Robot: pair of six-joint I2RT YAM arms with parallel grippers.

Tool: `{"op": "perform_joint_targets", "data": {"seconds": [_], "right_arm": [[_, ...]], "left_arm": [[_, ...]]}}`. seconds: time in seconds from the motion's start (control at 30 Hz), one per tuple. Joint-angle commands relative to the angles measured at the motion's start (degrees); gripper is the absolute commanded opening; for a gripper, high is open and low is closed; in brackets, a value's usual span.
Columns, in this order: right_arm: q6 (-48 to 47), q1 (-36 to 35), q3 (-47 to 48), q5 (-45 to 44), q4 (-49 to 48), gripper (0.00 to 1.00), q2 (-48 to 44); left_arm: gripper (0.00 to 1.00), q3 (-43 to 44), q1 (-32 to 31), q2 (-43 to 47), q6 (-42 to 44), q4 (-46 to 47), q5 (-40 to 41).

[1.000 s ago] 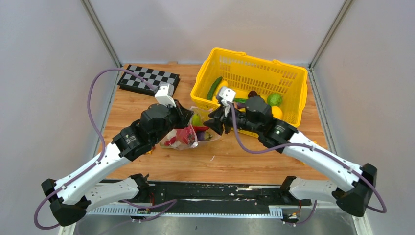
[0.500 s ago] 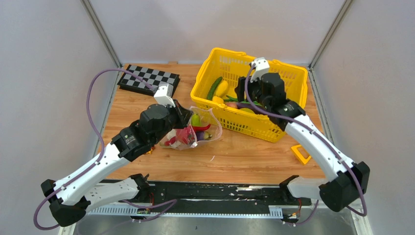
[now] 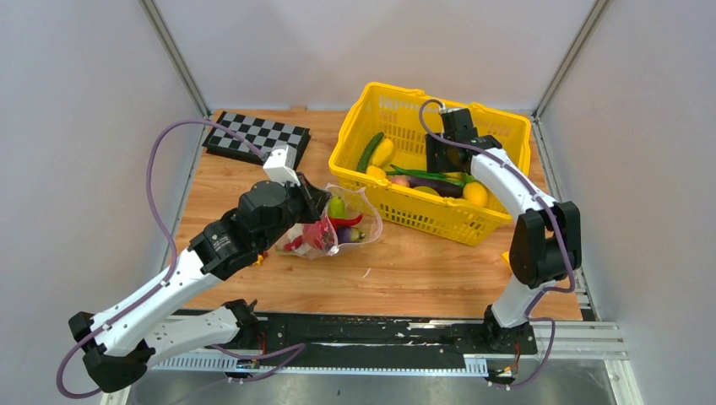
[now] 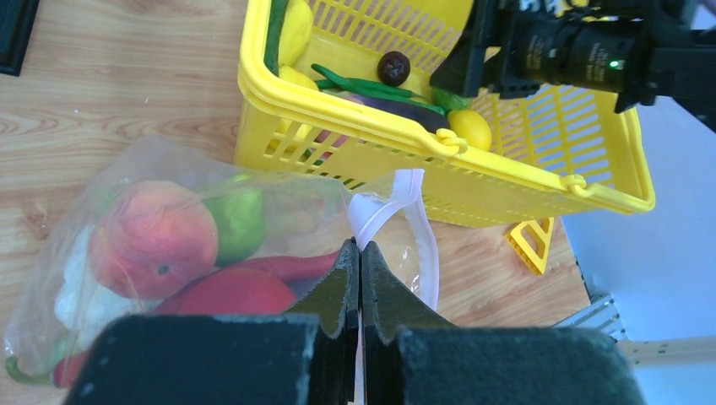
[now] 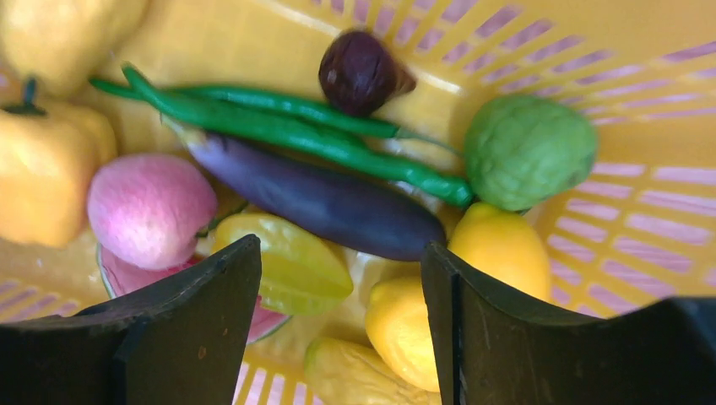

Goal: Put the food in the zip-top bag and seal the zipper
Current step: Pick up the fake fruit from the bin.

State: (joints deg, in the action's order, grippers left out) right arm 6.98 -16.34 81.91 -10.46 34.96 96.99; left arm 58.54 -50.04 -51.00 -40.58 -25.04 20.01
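Jaws of the right gripper point(image 5: 339, 253), swung over from the zip-top bag point(image 4: 295, 207), now stand spread and empty above the eggplant point(image 5: 338, 202) in the yellow basket point(image 3: 439, 221), so another pick seems next; left gripper point(image 4: 360, 253) stays pinched on the bag's rim beside the basket.

zip-top bag point(image 3: 365, 221) on table point(image 3: 422, 274), left of basket point(image 3: 422, 218) — food point(image 5: 321, 202) in both

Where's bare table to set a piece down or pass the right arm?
Bare wood lies between the zip-top bag and the near rail, and between the checkerboard and yellow basket. Crowded: the basket's inside, and around the left claw on the bag.
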Motion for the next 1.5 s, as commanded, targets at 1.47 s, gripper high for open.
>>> {"op": "perform_joint_targets", "data": {"seconds": [1.47], "right_arm": [[7.1,-5.9,-0.6,19.6,-13.2,0.96,15.1]], "left_arm": [[0.00,-0.4,0.2,1.0,0.3,2.0,1.0]]}}
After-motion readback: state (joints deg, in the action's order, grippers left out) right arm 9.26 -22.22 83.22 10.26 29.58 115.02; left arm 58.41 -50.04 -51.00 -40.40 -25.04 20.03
